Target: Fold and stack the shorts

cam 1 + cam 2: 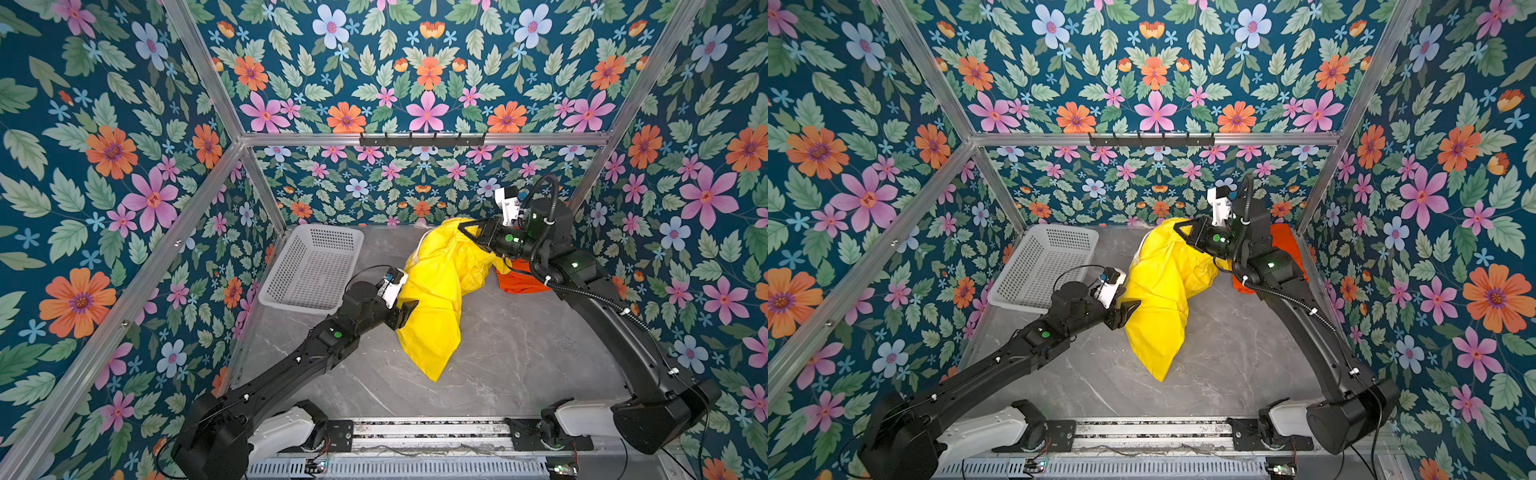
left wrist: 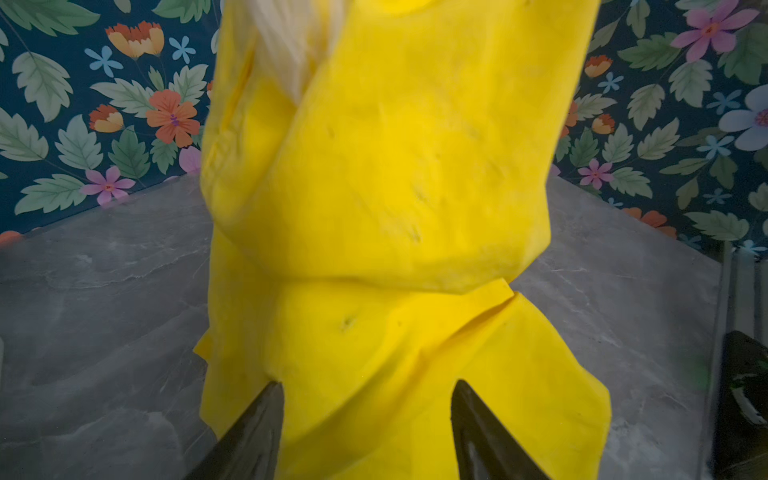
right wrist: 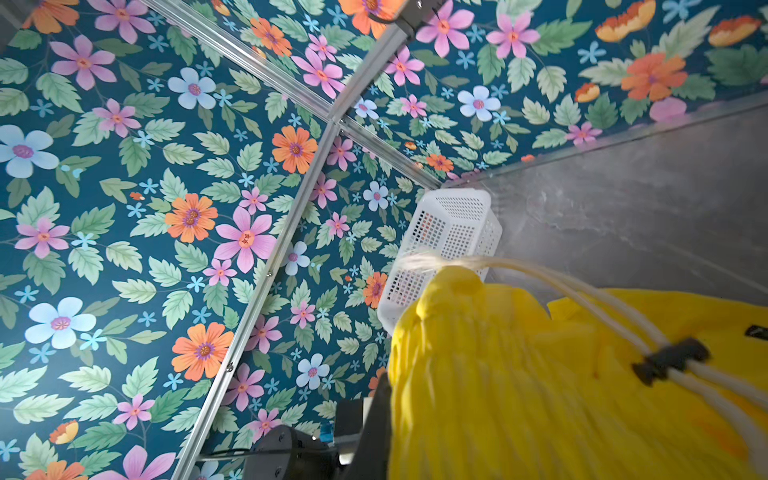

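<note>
- In both top views my right claw (image 1: 462, 227) (image 1: 1180, 227) is clenched on the waistband end of the yellow shorts (image 1: 436, 299) (image 1: 1158, 299). It holds them up at about one o'clock over the table (image 1: 519, 353) (image 1: 1246, 353).
- The thin, smooth cloth hangs from that grip in broad crumpled folds and narrows to a pointed corner towards six o'clock.
- My left claw (image 1: 409, 309) (image 1: 1129, 309) sits at the nine o'clock edge of the yellow cloth with its jaws spread. From above I cannot tell whether it touches the fabric.
- The orange shorts (image 1: 519, 280) (image 1: 1283, 237) lie crumpled at about two o'clock, partly hidden under my right arm.
- A white plastic basket (image 1: 291, 257) (image 1: 1021, 266), rectangular and perforated in a fine grid, stands at ten o'clock.
- The tabletop is grey with pale marble-like veins.
- In the left wrist view my left claw (image 2: 368, 384) is released, its two dark pointed fingers (image 2: 257, 428) wide apart. The yellow shorts (image 2: 395, 187) hang right before them, matte and creased, with a straight hem edge crossing the cloth. Something pale shows blurred higher up the cloth.
- In the right wrist view the yellow shorts (image 3: 498, 395) show tight gathered pleats at the elastic waistband. Pale round drawstrings (image 3: 582, 299) pass through a black cord stopper (image 3: 669, 359).
- A small black tag (image 3: 756, 331) on the cloth is too small to read.
- The basket (image 3: 449, 232) shows beyond the waistband.
</note>
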Tool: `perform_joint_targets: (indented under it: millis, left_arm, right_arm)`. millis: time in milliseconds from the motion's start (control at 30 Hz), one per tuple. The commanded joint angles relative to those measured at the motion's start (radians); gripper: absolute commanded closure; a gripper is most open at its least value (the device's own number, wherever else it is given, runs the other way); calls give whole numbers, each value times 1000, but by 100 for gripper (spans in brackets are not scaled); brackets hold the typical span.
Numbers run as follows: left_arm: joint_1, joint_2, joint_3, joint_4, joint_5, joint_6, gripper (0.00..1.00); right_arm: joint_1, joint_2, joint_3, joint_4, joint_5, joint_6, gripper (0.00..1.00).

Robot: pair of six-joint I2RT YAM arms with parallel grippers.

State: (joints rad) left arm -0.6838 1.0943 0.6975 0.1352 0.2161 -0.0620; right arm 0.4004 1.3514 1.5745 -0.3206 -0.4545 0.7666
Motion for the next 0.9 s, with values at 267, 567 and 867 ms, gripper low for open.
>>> perform_joint_targets:
  millis: [267, 567, 867]
  left_arm:
    - [-123, 79, -24, 8, -60, 83, 36]
    - [-177, 211, -81, 172, -164, 98, 30]
    - [-181, 350, -84, 430, -223, -9, 24]
  right_arm:
    - [4, 32, 190, 36, 232, -147, 99]
    - [4, 90, 272, -11, 240, -165, 99]
    - [2, 104, 316, -93, 93, -206, 100]
